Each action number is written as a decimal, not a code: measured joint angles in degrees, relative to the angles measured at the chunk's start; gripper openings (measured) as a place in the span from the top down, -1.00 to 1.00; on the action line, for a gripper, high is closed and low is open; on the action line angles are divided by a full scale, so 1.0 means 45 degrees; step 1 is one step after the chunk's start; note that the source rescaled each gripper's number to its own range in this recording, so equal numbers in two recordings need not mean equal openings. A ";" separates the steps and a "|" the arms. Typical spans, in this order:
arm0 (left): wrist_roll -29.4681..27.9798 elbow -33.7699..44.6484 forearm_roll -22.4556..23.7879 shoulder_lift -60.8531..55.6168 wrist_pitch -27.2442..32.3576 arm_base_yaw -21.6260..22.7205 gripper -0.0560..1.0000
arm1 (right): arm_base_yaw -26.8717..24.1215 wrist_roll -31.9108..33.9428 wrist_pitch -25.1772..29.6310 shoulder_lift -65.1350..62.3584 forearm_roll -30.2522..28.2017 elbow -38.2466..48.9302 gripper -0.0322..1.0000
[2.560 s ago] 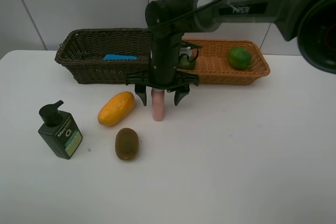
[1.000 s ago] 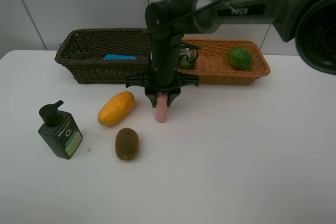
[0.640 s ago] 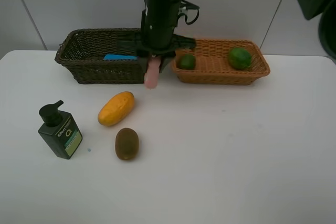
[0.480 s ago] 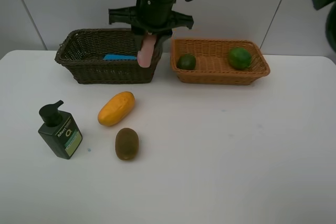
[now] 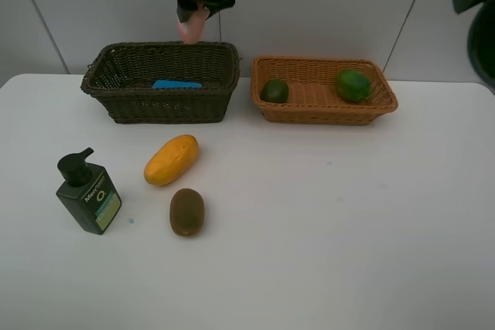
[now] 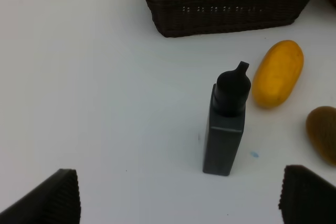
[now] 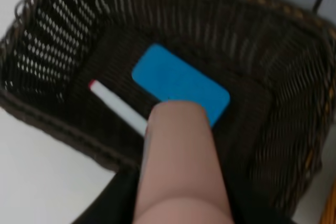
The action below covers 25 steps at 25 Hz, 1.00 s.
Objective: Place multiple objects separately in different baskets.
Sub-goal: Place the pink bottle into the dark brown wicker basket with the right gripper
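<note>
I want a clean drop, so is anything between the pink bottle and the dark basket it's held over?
Nothing visible blocks it. The pink bottle hangs over the dark basket's open top. Only the blue eraser and white marker lie on the basket floor below, so it may land on them.

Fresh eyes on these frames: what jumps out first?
The right gripper holds a pink spray bottle high over the dark basket, which already contains a blue eraser and a white marker. Two green fruits sit in the orange basket beside it. On the white table in front lie a dark green pump bottle, a yellow mango and a brown kiwi.
</note>
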 joint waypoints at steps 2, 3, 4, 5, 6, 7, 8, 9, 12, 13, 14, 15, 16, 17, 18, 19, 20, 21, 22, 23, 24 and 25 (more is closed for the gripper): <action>0.0000 0.0000 0.0000 0.0000 0.0000 0.0000 -1.00 | -0.0137 -0.0031 -0.1057 0.0275 -0.0043 0.0000 0.44; 0.0000 0.0000 0.0000 0.0000 0.0000 0.0000 -1.00 | -0.0190 -0.0031 -0.1463 0.0426 -0.0074 0.0000 0.44; 0.0000 0.0000 0.0000 0.0000 0.0000 0.0000 -1.00 | -0.0231 -0.0058 -0.1885 0.0593 -0.0074 0.0000 0.44; 0.0000 0.0000 0.0000 0.0000 0.0000 0.0000 -1.00 | -0.0265 -0.0056 -0.2234 0.0739 -0.0062 0.0000 0.44; 0.0000 0.0000 0.0000 0.0000 0.0000 0.0000 -1.00 | -0.0313 -0.0056 -0.2493 0.0909 -0.0062 0.0000 0.44; 0.0000 0.0000 0.0000 0.0000 0.0000 0.0000 -1.00 | -0.0357 -0.0067 -0.2789 0.1093 -0.0062 0.0000 0.44; 0.0000 0.0000 0.0000 0.0000 0.0000 0.0000 -1.00 | -0.0378 -0.0060 -0.3067 0.1265 -0.0062 0.0000 0.44; 0.0000 0.0000 0.0000 0.0000 0.0000 0.0000 -1.00 | -0.0415 -0.0060 -0.3368 0.1497 -0.0062 0.0000 0.44; 0.0000 0.0000 0.0000 0.0000 0.0000 0.0000 -1.00 | -0.0444 -0.0060 -0.4278 0.2248 -0.0062 0.0000 0.44; 0.0000 0.0000 0.0000 0.0000 0.0000 0.0000 -1.00 | -0.0444 -0.0060 -0.4554 0.2530 -0.0062 0.0000 0.44; 0.0000 0.0000 0.0000 0.0000 0.0000 0.0000 -1.00 | -0.0444 -0.0060 -0.4907 0.2800 -0.0062 0.0000 0.44; 0.0000 0.0000 0.0000 0.0000 0.0000 0.0000 -1.00 | -0.0444 -0.0060 -0.5193 0.3063 -0.0062 0.0000 0.44; 0.0000 0.0000 0.0000 0.0000 0.0000 0.0000 -1.00 | -0.0444 -0.0060 -0.5460 0.3263 -0.0062 0.0000 0.44; 0.0000 0.0000 0.0000 0.0000 0.0000 0.0000 -1.00 | -0.0444 -0.0060 -0.5619 0.3476 -0.0062 0.0000 0.44; 0.0000 0.0000 0.0000 0.0000 0.0000 0.0000 -1.00 | -0.0444 -0.0060 -0.5717 0.3665 -0.0062 0.0000 0.44; 0.0000 0.0000 0.0000 0.0000 0.0000 0.0000 -1.00 | -0.0444 -0.0060 -0.5734 0.3778 -0.0062 0.0000 0.44; 0.0000 0.0000 0.0000 0.0000 0.0000 0.0000 -1.00 | -0.0444 -0.0060 -0.5745 0.3887 -0.0062 0.0000 0.44; 0.0000 0.0000 0.0000 0.0000 0.0000 0.0000 -1.00 | -0.0444 -0.0060 -0.5745 0.3944 -0.0062 0.0000 0.44; 0.0000 0.0000 0.0000 0.0000 0.0000 0.0000 -1.00 | -0.0444 -0.0060 -0.5745 0.3960 -0.0062 0.0000 0.44; 0.0000 0.0000 0.0000 0.0000 0.0000 0.0000 -1.00 | -0.0444 -0.0060 -0.5758 0.3960 -0.0062 0.0000 0.44; 0.0000 0.0000 0.0000 0.0000 0.0000 0.0000 -1.00 | -0.0444 -0.0060 -0.5803 0.3960 -0.0062 0.0000 0.44; 0.0000 0.0000 0.0000 0.0000 0.0000 0.0000 -1.00 | -0.0444 -0.0060 -0.5830 0.3960 -0.0062 0.0000 0.44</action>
